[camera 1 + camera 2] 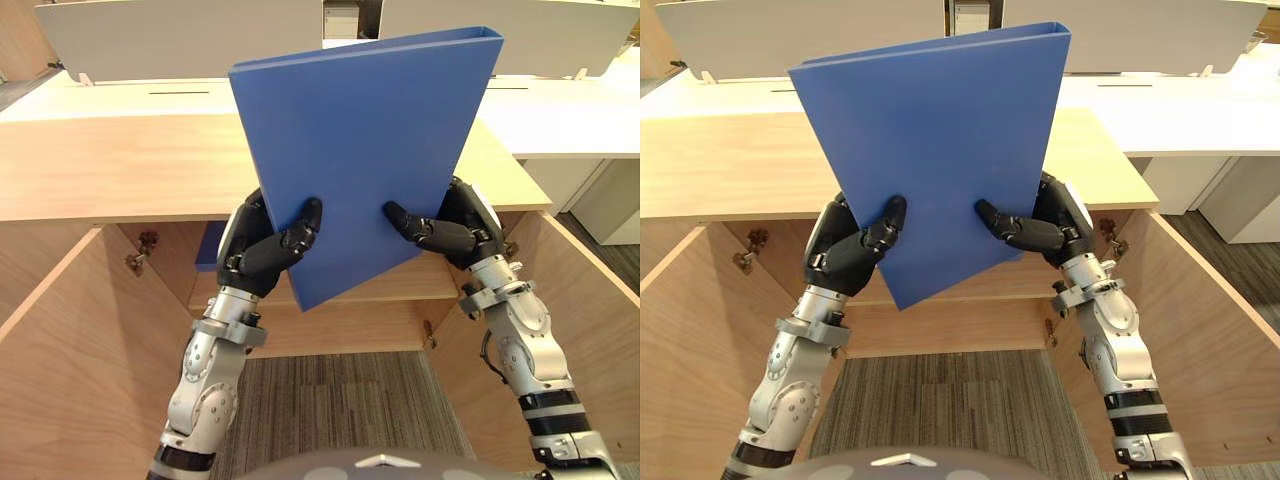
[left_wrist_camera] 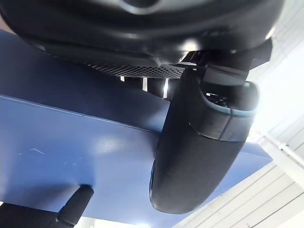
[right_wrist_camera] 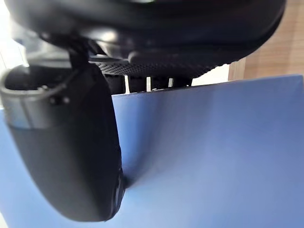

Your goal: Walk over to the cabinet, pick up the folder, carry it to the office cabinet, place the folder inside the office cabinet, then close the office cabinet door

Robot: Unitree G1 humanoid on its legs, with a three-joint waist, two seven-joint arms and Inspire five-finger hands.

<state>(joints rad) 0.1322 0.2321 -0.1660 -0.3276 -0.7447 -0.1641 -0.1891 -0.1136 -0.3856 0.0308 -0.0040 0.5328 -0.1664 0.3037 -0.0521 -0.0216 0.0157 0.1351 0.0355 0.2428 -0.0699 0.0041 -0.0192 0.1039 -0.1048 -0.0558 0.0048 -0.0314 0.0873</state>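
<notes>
Pinching the blue folder point(image 1: 360, 150) by its lower edges with the left hand point(image 1: 262, 245) and right hand point(image 1: 450, 228), thumbs pressing its near face, holding it tilted over the open office cabinet point(image 1: 60, 330), likely best lowering it evenly, clearing the cabinet top point(image 1: 120, 165) before reaching the shelf point(image 1: 400, 288).

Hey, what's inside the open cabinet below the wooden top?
A wooden shelf with something blue at its left end. The folder, pinched by the left hand and right hand, hides the middle.
</notes>
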